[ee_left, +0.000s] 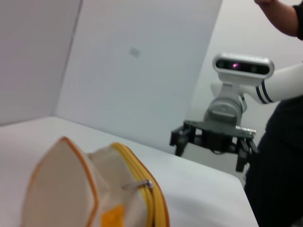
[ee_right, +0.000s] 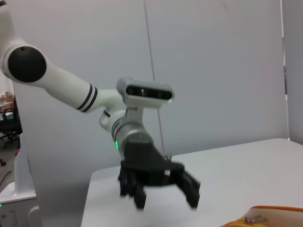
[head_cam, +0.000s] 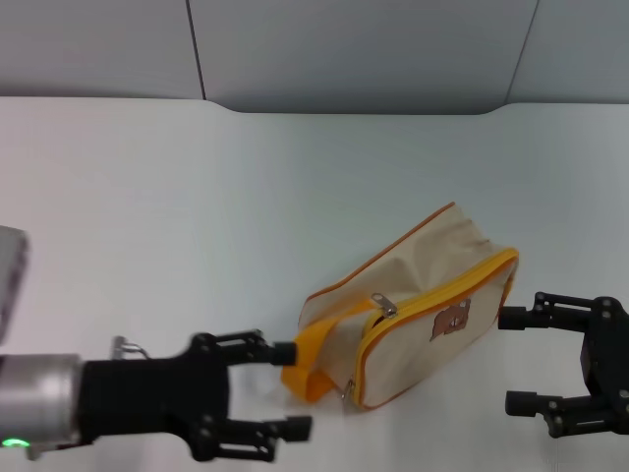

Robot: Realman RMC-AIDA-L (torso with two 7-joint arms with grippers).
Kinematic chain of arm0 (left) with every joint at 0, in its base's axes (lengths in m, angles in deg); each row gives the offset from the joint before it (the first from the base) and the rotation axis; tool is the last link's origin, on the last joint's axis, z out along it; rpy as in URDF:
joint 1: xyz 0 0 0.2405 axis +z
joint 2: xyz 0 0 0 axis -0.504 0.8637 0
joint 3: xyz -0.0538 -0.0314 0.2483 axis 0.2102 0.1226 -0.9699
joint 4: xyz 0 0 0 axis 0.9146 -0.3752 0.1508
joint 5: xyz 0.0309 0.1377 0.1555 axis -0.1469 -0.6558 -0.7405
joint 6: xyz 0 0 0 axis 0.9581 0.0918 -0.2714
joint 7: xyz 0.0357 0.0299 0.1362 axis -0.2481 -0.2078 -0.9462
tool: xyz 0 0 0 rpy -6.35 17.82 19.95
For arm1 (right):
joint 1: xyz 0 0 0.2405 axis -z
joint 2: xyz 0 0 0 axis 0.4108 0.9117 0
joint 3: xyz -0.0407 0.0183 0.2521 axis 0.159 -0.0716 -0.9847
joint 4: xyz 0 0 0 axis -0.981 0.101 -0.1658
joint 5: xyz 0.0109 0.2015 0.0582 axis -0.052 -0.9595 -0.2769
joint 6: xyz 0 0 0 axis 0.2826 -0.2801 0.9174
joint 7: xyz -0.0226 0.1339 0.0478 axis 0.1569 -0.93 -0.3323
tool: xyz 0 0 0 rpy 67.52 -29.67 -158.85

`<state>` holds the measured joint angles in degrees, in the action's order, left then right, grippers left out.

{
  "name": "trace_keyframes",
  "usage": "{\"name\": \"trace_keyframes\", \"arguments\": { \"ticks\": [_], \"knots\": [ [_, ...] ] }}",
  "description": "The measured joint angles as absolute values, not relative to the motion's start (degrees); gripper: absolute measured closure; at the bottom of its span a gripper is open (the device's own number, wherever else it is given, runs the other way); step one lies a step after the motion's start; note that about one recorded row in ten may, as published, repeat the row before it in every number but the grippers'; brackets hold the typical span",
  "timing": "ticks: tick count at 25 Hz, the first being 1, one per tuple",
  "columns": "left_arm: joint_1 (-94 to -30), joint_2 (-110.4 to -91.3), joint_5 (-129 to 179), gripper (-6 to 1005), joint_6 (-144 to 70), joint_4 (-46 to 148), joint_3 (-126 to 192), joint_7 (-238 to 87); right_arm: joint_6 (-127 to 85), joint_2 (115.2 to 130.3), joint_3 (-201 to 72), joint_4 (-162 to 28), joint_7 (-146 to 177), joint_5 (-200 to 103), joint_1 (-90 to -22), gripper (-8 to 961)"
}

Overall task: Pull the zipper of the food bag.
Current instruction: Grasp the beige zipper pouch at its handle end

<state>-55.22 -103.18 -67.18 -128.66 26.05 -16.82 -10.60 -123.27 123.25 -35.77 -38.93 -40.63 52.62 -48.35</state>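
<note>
The beige food bag (head_cam: 413,295) lies on the white table, tilted, with a brown bear patch (head_cam: 450,322) on its side. Its yellow-orange zipper (head_cam: 432,300) edges the top, and the silver pull tab (head_cam: 384,306) sits near the bag's left end. The yellow strap handle (head_cam: 313,359) hangs at the left end. My left gripper (head_cam: 293,388) is open just left of the handle. My right gripper (head_cam: 519,361) is open just right of the bag's far end. The left wrist view shows the bag (ee_left: 80,189), the pull tab (ee_left: 139,185) and the right gripper (ee_left: 210,149) beyond.
The grey edge (head_cam: 10,280) of my left wrist camera shows at the far left of the head view. A grey wall panel (head_cam: 354,49) runs behind the table. A person in dark clothes (ee_left: 279,156) stands beside the right arm in the left wrist view.
</note>
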Motion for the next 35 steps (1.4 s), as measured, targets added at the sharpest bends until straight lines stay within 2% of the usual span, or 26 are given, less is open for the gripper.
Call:
{"name": "trace_keyframes", "arguments": {
  "ticks": [4, 15, 35],
  "knots": [
    [-57.43, -104.90, -68.84, 178, -125.31, 29.08, -18.13, -11.64, -123.26, 123.25, -36.05, -38.91, -40.66, 52.62, -48.28, 128],
    [-62.75, -105.09, -64.37, 183, -112.66, 40.20, -17.78, -17.98, -123.27, 123.24, -36.20, -38.88, -40.64, 52.63, -48.38, 128],
    [-66.64, -105.18, -52.78, 296, -103.03, 45.17, -17.79, -25.20, -123.78, 123.75, -40.07, -38.89, -40.69, 52.55, -48.16, 128]
  ]
}}
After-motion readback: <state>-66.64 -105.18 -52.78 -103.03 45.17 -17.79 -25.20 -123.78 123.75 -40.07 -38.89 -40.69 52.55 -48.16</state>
